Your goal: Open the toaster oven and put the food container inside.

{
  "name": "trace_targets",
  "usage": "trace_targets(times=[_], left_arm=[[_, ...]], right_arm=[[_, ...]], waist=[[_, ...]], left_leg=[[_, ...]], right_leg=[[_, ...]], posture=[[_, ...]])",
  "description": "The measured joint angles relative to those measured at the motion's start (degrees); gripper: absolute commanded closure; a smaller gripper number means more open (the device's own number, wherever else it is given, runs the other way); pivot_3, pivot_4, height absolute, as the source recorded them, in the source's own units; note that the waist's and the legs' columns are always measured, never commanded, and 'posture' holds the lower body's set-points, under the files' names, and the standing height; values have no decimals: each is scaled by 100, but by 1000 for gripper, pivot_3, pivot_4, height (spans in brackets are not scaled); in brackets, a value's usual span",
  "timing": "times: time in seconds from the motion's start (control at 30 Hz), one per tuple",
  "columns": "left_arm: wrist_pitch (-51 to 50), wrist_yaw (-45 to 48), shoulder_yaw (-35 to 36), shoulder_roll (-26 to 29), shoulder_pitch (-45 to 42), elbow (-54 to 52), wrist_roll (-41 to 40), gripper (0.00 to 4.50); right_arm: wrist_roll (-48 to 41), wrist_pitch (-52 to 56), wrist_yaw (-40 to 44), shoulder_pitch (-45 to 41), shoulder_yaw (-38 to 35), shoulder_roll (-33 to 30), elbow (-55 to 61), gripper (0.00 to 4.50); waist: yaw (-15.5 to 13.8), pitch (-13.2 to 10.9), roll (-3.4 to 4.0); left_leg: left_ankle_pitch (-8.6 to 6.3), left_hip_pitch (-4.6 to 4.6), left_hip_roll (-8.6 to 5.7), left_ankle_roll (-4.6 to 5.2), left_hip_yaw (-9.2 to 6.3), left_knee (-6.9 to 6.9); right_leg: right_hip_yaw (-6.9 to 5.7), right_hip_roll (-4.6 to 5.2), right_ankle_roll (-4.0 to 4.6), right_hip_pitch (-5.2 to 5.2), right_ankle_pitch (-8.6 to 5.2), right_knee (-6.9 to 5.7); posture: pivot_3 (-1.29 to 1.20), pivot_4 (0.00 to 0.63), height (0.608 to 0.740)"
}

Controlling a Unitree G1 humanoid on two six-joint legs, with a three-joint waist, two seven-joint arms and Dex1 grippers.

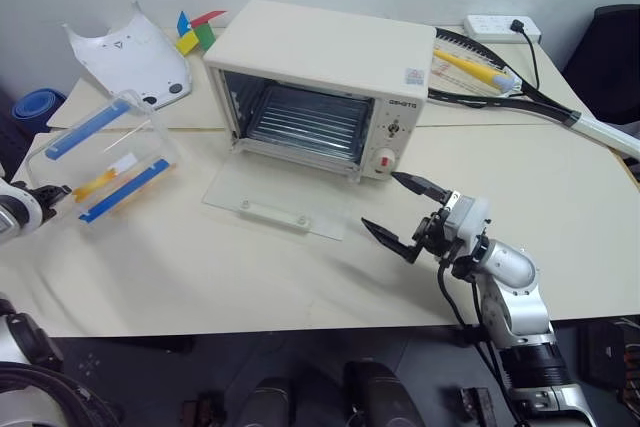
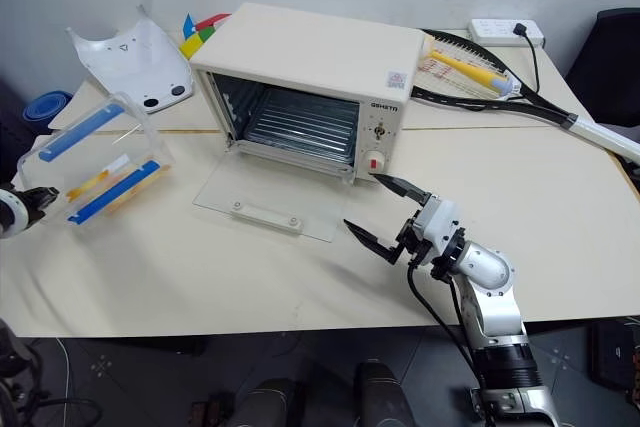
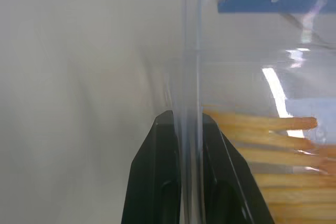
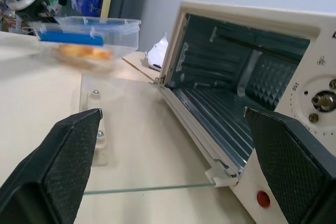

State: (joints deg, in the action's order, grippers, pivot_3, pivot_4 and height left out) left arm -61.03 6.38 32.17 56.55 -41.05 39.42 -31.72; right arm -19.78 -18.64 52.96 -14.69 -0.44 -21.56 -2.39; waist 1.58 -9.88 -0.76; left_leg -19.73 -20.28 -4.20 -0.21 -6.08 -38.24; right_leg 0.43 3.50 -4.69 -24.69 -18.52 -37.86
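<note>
Left eye view: the toaster oven (image 1: 320, 77) sits at upper centre of the table (image 1: 560, 207), its glass door (image 1: 275, 209) dropped flat and the wire rack (image 1: 305, 119) exposed. At the left edge the left gripper (image 3: 181, 129) is clamped on the wall of the food container (image 1: 105, 155), which is tilted. The right gripper (image 1: 407, 213), fingers wide apart, hovers at centre right near the red knob (image 1: 386, 160).

Toaster oven (image 1: 320, 67): cream-white box, table centre, glass door (image 1: 275, 204) dropped flat at 6 o'clock, wire rack visible inside, red knob lower right of the front. Food container (image 1: 105, 157): clear, two blue clips, yellow-orange strips, at oven's 9 o'clock, tilted up off the table.
</note>
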Motion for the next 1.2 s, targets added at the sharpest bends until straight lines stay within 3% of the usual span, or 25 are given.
trace_targets(times=[0.2, 0.43, 0.67, 0.97, 1.2], left_arm=[[-858, 1146, -866, 358, -50, -1496, -102, 4484], [-1545, 1440, -2243, -717, -1129, -2502, -154, 4484], [-1159, 1713, -3483, -1659, -1616, -2351, 366, 4484], [-270, 2208, -3425, -1953, -2091, -1276, 866, 1745], [805, 3861, -2796, -1084, -1937, -712, 677, 1745]], right_arm=[[-57, -23, 128, 380, -190, -378, -13, 0], [-127, 153, 75, 856, -254, -481, 272, 0], [-225, 597, -130, 1672, -262, -555, 968, 0], [-244, 859, -716, 2340, -396, -515, 1937, 0], [-921, 1942, -686, 2665, -541, -1217, 3200, 0]], waist=[[-76, 0, 1], [-160, 0, 1], [-55, -2, 2], [-67, -2, 3], [0, -3, 6]], left_leg=[[-1, -1, -5, 5, -8, -1], [-1, -4, -4, 4, -4, -26], [-2, -6, 2, 2, 13, -8], [3, -6, -1, -5, 10, -16], [4, -3, 5, -6, 10, -2]], right_leg=[[1, 5, 0, 8, 0, 2], [1, 2, 0, 7, 0, -5], [11, -5, -1, -13, 0, -7], [10, -3, -1, -8, 0, -8], [8, -5, -1, -10, 0, -4]], posture=[[0, 150, 740], [0, 150, 740], [0, 150, 740], [0, 150, 740], [0, 150, 740]])
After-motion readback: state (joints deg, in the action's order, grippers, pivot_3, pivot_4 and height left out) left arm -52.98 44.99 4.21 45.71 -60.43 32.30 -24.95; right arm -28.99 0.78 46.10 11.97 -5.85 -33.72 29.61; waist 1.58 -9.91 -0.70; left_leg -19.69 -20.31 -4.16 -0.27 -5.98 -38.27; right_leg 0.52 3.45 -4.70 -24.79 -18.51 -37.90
